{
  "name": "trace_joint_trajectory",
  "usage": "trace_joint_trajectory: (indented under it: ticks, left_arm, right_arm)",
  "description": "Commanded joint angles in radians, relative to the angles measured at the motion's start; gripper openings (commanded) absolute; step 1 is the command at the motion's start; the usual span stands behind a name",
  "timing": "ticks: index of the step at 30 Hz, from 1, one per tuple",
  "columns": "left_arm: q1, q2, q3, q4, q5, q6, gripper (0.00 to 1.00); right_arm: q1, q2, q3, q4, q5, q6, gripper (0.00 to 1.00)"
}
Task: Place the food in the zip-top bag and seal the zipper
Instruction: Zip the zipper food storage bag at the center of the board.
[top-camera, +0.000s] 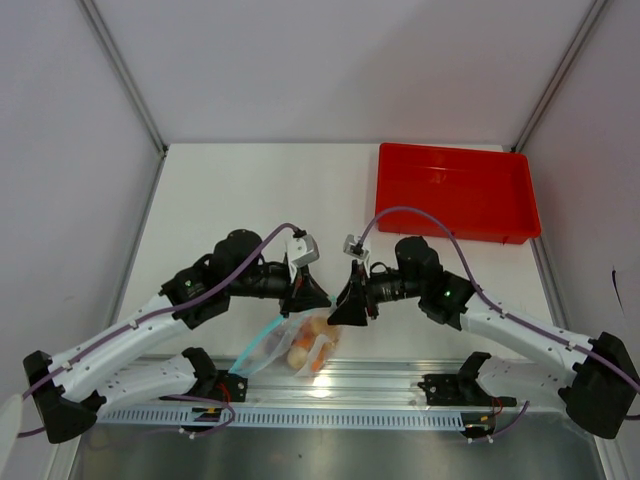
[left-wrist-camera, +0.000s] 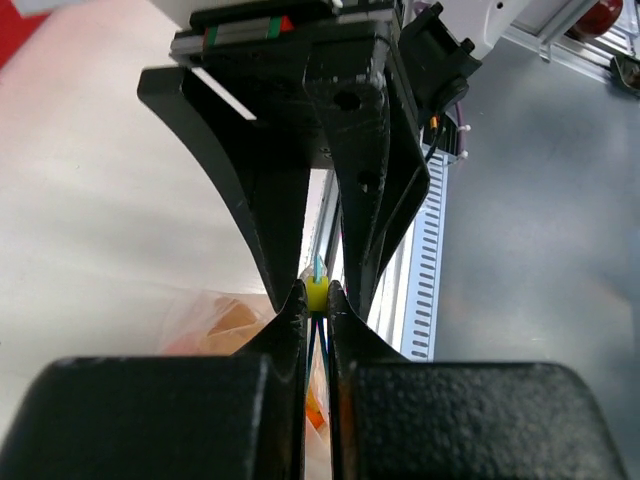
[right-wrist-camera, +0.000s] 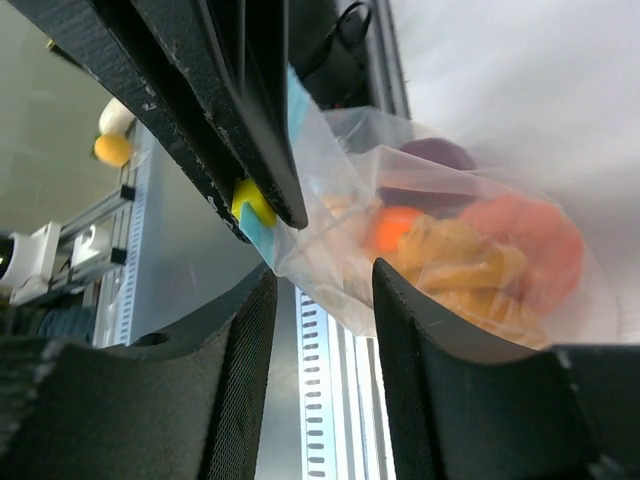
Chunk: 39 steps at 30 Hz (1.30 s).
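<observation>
The left hand (left-wrist-camera: 316, 300) is clamped on the zipper (right-wrist-camera: 258, 236), its fingertips pressed together over a small yellow piece (left-wrist-camera: 316, 292) seated on the light blue strip. This is judged to be a slider or end stop, though that cannot be settled from these views. The grip is placed there, it is judged, so that the mouth edge is pinned and held taut while the seal is worked along it. The right hand (right-wrist-camera: 325, 272) is set facing it, fingers parted and straddling the same edge just beside the left hand's tips. Nothing is pinched between them, and the posture suggests a readiness to close on the strip and be drawn along it. Below the two hands the zip-top bag (right-wrist-camera: 335, 190) is draped slack at the near edge of the table (top-camera: 230, 200), close to the metal rail (top-camera: 390, 378). The food (right-wrist-camera: 450, 250) is contained inside it — an orange ball (right-wrist-camera: 395, 228), a purple-grey piece (right-wrist-camera: 437, 152) and yellow chunks (right-wrist-camera: 480, 285) are made out through the plastic. The red tray (top-camera: 455, 190) stands well apart at the far right. Loading is therefore judged done and sealing in hand — how much of the strip is closed cannot be told.
</observation>
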Motion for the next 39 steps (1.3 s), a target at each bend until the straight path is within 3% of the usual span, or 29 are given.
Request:
trace_joint_trajectory:
  ticks: [1,6,17,20,22,23,29,39]
  left_arm:
    - [0.0,0.008,0.045,0.001,0.05,0.014,0.01]
    - [0.003,0.025,0.059,0.001,0.067,0.004,0.01]
    - [0.008,0.054,0.074,0.002,0.096,-0.013,0.01]
    - [0.009,0.043,0.074,-0.007,0.101,-0.01,0.01]
    - [0.015,0.039,0.069,-0.01,0.105,-0.007,0.01]
    - [0.018,0.036,0.069,-0.019,0.116,-0.003,0.01]
    - [0.041,0.031,0.06,-0.056,0.134,0.007,0.0]
    - [0.068,0.008,0.014,-0.061,0.2,-0.015,0.0]
  right_arm:
    - [-0.001,0.024,0.033,0.053,-0.11,-0.049,0.45]
    - [0.003,0.044,0.05,0.047,-0.116,-0.072,0.31]
    - [0.054,0.105,0.078,0.081,-0.085,-0.063,0.36]
    - [0.06,0.119,0.07,0.102,-0.07,-0.057,0.29]
    - [0.06,0.127,0.063,0.137,-0.067,-0.038,0.14]
    - [0.061,0.135,0.06,0.151,-0.058,-0.031,0.0]
    - [0.068,0.122,0.037,0.22,0.039,0.015,0.0]
    - [0.06,-0.034,-0.101,0.269,0.267,0.066,0.0]
